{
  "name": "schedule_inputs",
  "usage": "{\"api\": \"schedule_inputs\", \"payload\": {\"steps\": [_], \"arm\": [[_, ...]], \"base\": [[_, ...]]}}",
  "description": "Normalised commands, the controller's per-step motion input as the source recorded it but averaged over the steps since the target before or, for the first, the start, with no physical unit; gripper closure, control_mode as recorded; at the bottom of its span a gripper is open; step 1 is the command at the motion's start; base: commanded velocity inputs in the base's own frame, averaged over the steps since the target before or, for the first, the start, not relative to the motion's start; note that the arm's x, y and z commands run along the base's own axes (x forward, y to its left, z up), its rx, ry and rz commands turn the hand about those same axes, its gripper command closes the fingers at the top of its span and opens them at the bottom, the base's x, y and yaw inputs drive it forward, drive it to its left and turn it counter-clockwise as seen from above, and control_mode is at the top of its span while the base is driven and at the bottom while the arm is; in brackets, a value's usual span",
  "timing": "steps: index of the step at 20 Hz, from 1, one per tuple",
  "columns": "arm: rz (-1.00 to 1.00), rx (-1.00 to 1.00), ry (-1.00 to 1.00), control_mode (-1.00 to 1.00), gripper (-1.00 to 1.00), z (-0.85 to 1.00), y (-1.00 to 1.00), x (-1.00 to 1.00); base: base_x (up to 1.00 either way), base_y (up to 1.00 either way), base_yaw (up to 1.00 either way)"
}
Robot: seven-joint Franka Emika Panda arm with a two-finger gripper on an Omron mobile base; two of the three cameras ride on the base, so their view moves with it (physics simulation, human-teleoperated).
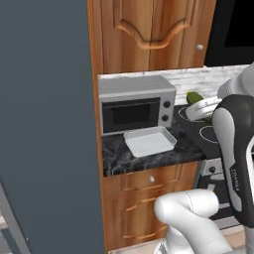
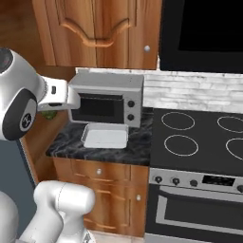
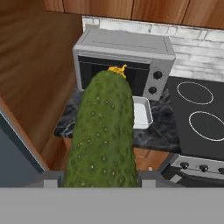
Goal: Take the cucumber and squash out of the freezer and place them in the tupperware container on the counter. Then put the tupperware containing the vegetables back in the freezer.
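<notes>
My gripper (image 3: 99, 181) is shut on the cucumber (image 3: 103, 131), a bumpy dark green oblong that stands up the middle of the hand view with a yellow tip. From the base, the cucumber (image 1: 194, 96) pokes out of the hand (image 1: 199, 108) above the stovetop's left side; in the right base view its green end (image 2: 49, 114) hangs under the hand. The whitish tupperware container (image 1: 149, 141) (image 2: 105, 137) lies empty on the black marble counter (image 1: 116, 156) before the microwave, below and ahead of the gripper, half hidden by the cucumber (image 3: 142, 112). The freezer's slate side (image 1: 44, 124) stands left. The squash is out of view.
A grey microwave (image 1: 134, 106) (image 2: 107, 102) stands at the back of the counter. The black stovetop (image 2: 199, 135) with ring marks and an oven below lies to the right. Wooden wall cabinets (image 1: 149, 30) hang overhead.
</notes>
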Motion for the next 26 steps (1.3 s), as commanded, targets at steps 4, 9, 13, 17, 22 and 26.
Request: {"api": "schedule_inputs", "payload": {"steps": [4,9,13,17,22,26], "arm": [[0.00,0.00,0.00,1.00,1.00,0.00,0.00,0.00],[0.00,0.00,0.00,1.00,1.00,0.00,0.00,0.00],[0.00,0.00,0.00,1.00,1.00,0.00,0.00,0.00],[0.00,0.00,0.00,1.00,1.00,0.00,0.00,0.00],[0.01,0.00,0.01,-1.00,1.00,-0.11,-0.02,0.13],[0.14,-0.03,0.16,-1.00,1.00,-0.36,-0.02,0.29]], "base": [[0.23,-0.23,-0.01],[0.62,-0.06,-0.04],[0.21,-0.08,-0.05],[0.00,-0.09,0.00],[0.00,0.00,0.00],[0.00,0.00,0.00]]}}
